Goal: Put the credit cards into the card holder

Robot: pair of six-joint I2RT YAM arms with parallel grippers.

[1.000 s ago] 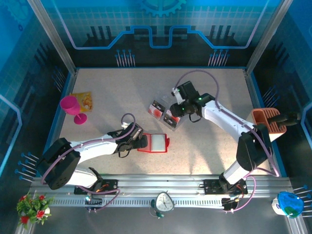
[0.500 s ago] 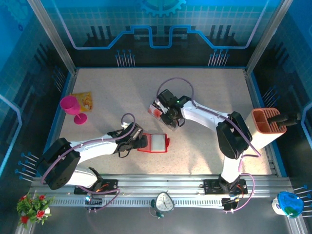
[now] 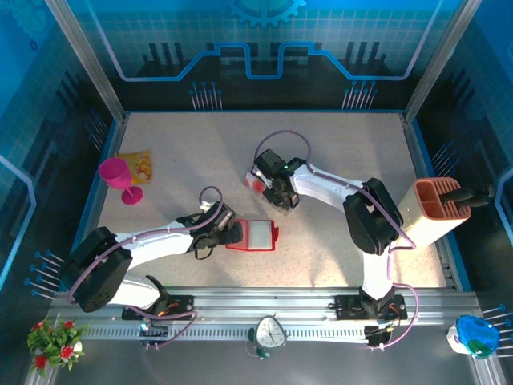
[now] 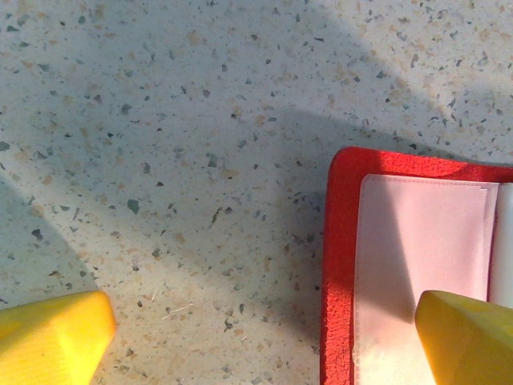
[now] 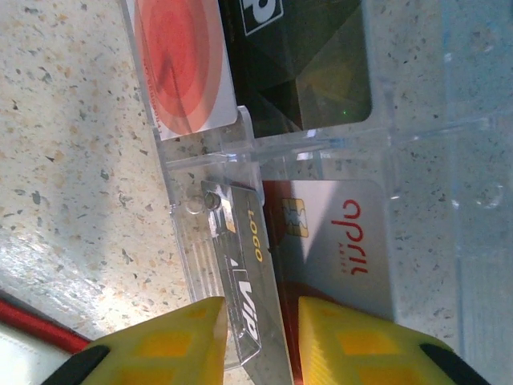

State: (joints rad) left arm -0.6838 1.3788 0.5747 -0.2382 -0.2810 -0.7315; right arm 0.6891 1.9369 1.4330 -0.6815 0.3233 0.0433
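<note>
Reaching right tool [image 3: 280, 198]: lowered over the credit cards [image 3: 257, 180] near the middle of the worktop [image 3: 200, 144].
Right tool state [image 5: 260, 321]: yellow fingers [image 5: 160, 341] set narrowly, one on each side of a dark strip with yellow lettering [image 5: 240, 281] inside a clear plastic sleeve [image 5: 321, 148]; whether they actually press on it cannot be told.
Credit cards, wrist view [image 5: 184, 72]: one shows a red round mark, beside a black card; next to it lies a pale card with a chip and red lettering [image 5: 337, 241]; all sit in clear sleeves.
Card holder [image 3: 255, 235]: lying open, pale inside up, towards the near edge of the worktop, about midway along it, apart from the cards.
Left tool [image 3: 232, 233]: at the card holder's left end.
Left tool state [image 4: 256, 345]: spread wide and holding nothing; one finger [image 4: 469, 337] over the pale lining inside the red border [image 4: 341, 265], the other over bare worktop.
Left edge: pink goblet [image 3: 116, 178] beside a yellow-orange packet [image 3: 135, 164].
Right edge: orange-brown rack [image 3: 437, 198].
</note>
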